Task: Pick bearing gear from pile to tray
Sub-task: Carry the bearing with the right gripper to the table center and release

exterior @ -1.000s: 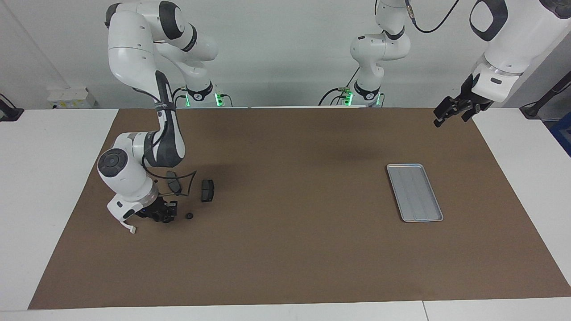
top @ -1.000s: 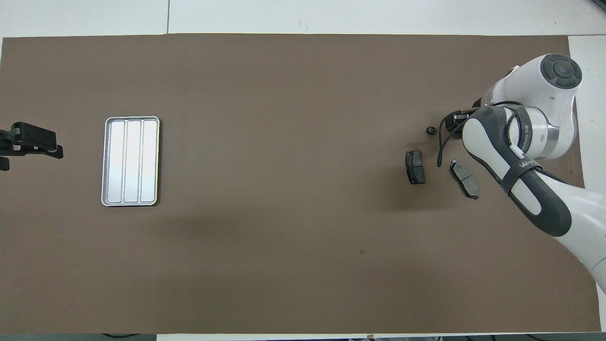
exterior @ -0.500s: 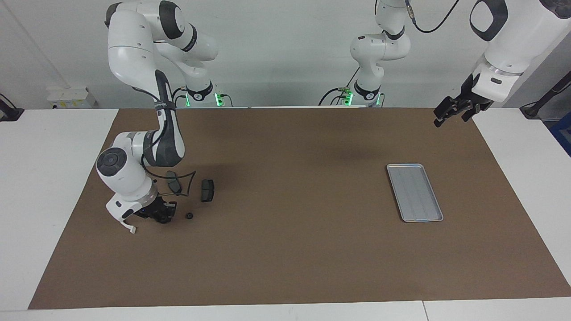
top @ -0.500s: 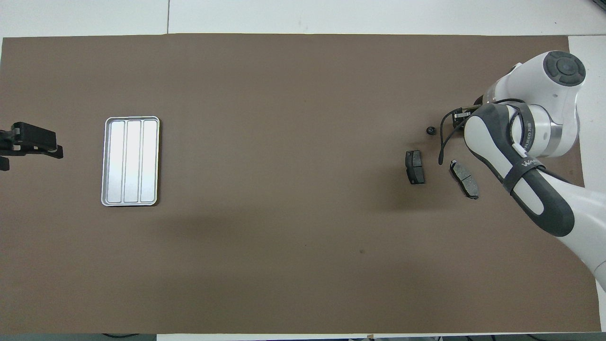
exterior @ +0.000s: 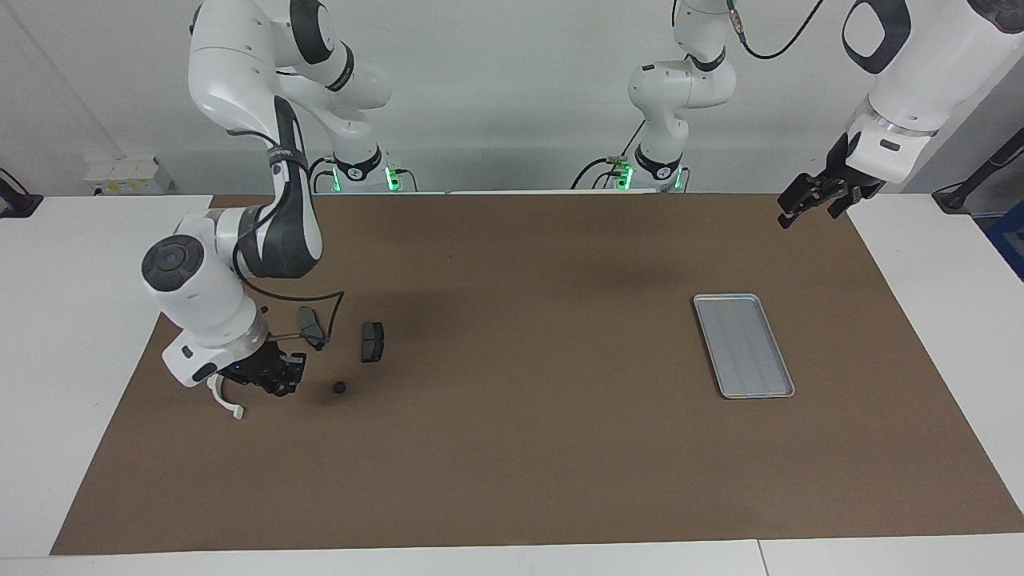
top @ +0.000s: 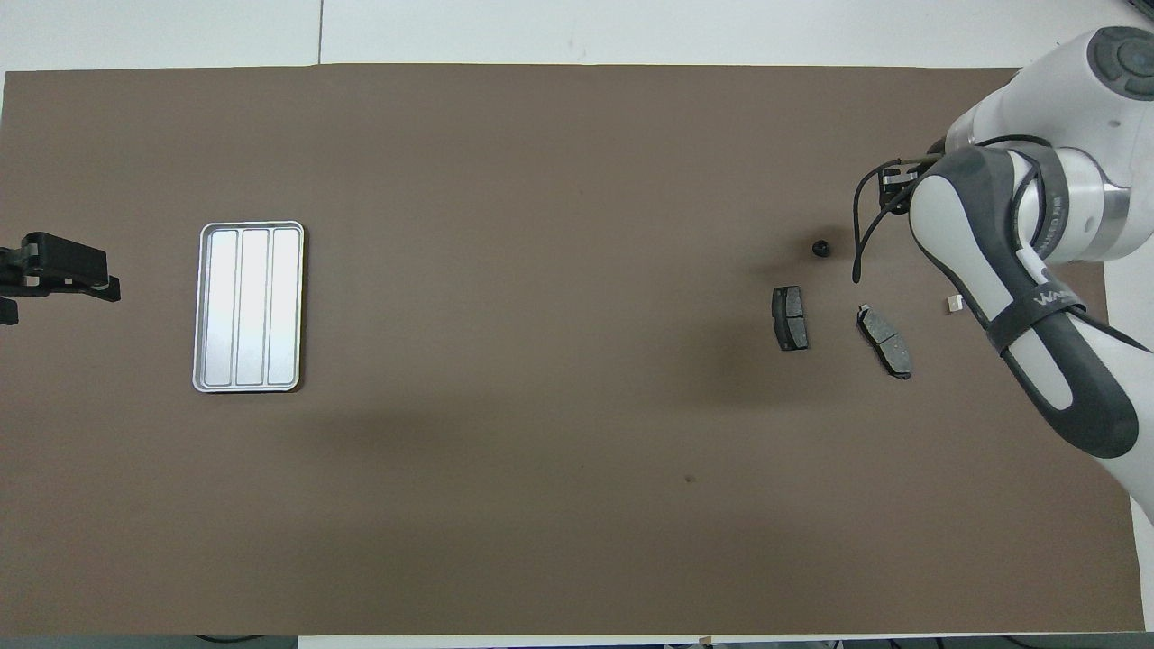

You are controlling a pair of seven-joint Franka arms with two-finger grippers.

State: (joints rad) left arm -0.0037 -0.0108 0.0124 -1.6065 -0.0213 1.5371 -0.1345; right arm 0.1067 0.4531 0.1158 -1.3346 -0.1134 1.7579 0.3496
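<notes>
1. Gear [exterior: 339, 388] – a tiny black round piece, lying farther from the robots than the two brake pads [exterior: 371, 341]; likely hard and light, best pinched across its rim.
2. Right gripper [exterior: 276, 378] hangs just beside it – clenched, possibly on something small; I cannot tell what.
3. Left gripper [exterior: 810, 200] waits released, to the left of the tray [exterior: 744, 346].

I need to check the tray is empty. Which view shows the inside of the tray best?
The overhead view: the tray is seen almost straight down, so its ribbed floor shows bare, with no part in it. The facing view shows it slanted and greyer, though it also looks empty there.
</notes>
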